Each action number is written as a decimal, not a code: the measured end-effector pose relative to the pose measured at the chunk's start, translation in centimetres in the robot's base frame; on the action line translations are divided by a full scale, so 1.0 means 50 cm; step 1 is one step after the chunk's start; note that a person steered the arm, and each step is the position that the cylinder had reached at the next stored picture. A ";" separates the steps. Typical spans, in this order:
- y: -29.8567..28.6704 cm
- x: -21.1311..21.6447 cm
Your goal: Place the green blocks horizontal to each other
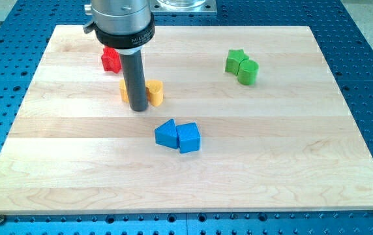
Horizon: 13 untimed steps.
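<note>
Pale wooden board [193, 176] on a blue perforated bench [369, 78]: one board, smooth top, so blocks should slide easily. One arm, my dark rod comes down from the view's top left; my tip [137, 109] rests on the board between two yellow blocks, one mostly hidden behind the rod [124, 90], the other a rounded yellow block [155, 93] just beside it on the view's right. No jaws on this rig, nothing to clench or release, pushing only. Two blue blocks below the tip: a blue triangular block [166, 134] touching a blue cube [189, 138]. Two green task blocks at the view's upper right, well apart from the tip: a green star-shaped block [235, 61] touching a green cylinder [248, 72], the cylinder slightly lower and to the view's right, so the pair sits on a diagonal. One red block [111, 60], shape unclear, partly behind the arm. My read: the greens look light, rigid, small and not fragile; they skid and may rotate if hit off-centre. The cylinder could roll off a glancing contact, so push flat through its centre; the star's points give uneven faces.
</note>
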<state>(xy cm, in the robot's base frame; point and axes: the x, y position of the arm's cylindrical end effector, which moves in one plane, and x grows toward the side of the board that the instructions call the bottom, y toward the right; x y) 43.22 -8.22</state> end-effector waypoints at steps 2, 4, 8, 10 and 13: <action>0.156 0.027; -0.128 0.073; -0.135 -0.088; 0.014 -0.160; 0.423 -0.279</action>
<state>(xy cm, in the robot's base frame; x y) 29.29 12.94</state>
